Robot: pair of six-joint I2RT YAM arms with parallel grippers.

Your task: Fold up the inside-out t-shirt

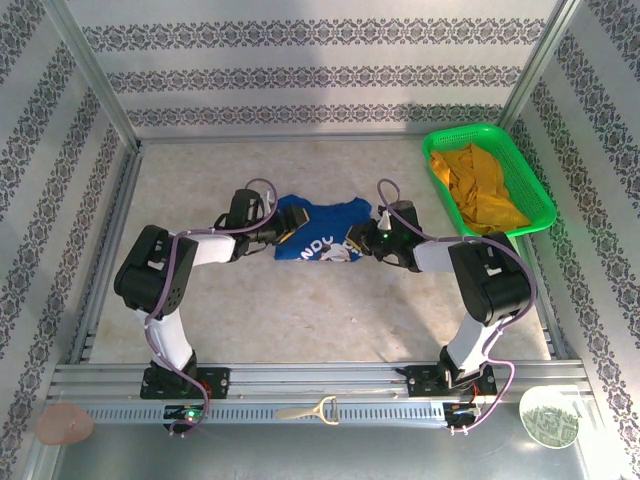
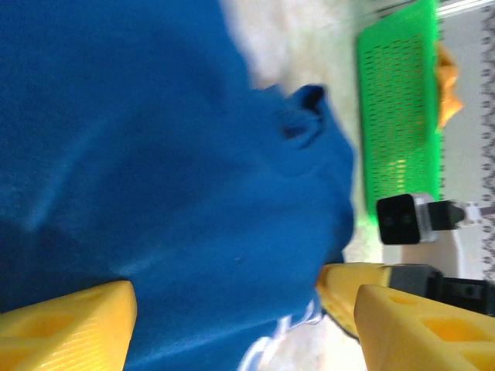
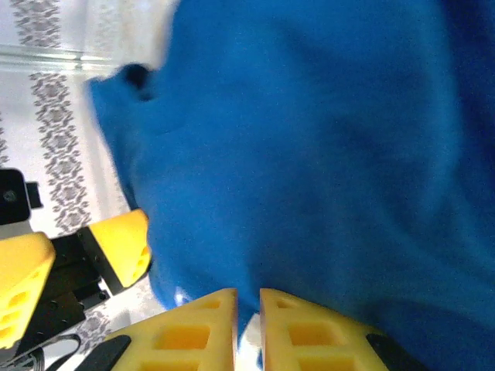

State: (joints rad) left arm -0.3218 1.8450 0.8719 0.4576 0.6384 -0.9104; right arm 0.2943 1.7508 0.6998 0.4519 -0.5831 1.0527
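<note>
Though open, left gripper point(image 2: 242, 308) astride t-shirt point(image 2: 155, 154)

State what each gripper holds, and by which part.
The right gripper pinches the royal-blue cloth t-shirt at its edge beside the white print. The left gripper stands open astride the cloth, holding nothing.

The t-shirt point(image 1: 322, 226) has white letters point(image 1: 318, 248) on its near, folded part. In the top view they read about as "NDO", but the last letter is not sure and the folds hide the rest. In the left wrist view the white print is too blurred to read.
</note>
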